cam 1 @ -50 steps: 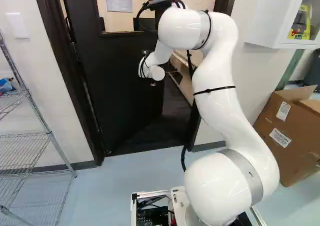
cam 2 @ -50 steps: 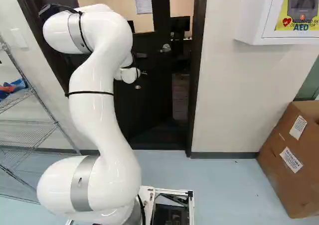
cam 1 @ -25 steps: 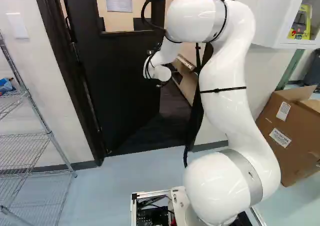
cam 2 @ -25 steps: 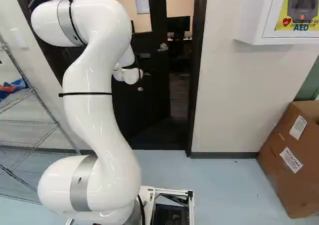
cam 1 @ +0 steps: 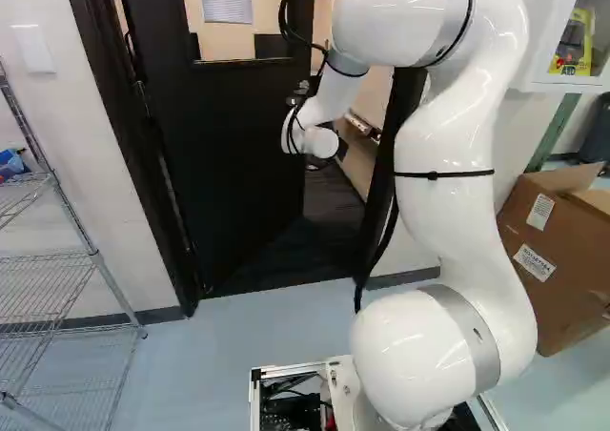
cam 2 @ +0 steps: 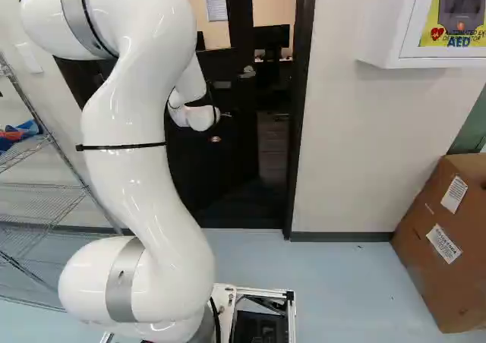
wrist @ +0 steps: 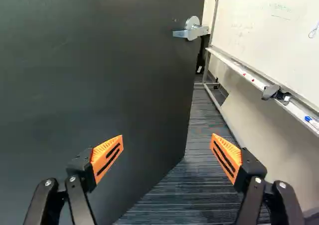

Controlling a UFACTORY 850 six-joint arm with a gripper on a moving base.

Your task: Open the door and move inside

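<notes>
The black door (cam 1: 229,164) stands partly open, swung away into the room beyond, with a gap at its free edge. In the left base view my arm's white wrist end (cam 1: 322,143) is in front of the door near that edge and hides the gripper. My gripper (wrist: 167,148) is open in the wrist view, nothing between its orange pads. The dark door face (wrist: 99,75) fills the space ahead of and beside one finger; the other finger points toward the opening. A silver lever handle (wrist: 192,30) sits ahead, near the door's free edge.
A whiteboard with a tray (wrist: 249,78) lines the passage beyond the door. The dark door frame (cam 2: 301,108) borders the opening. A wire shelf (cam 1: 57,259) stands left, a cardboard box (cam 2: 448,240) right, under a white wall cabinet (cam 2: 418,24).
The arm's upper part has drawn back toward the base, and its wrist end has shifted slightly right. The door has swung a little farther inward. The base has not moved.
</notes>
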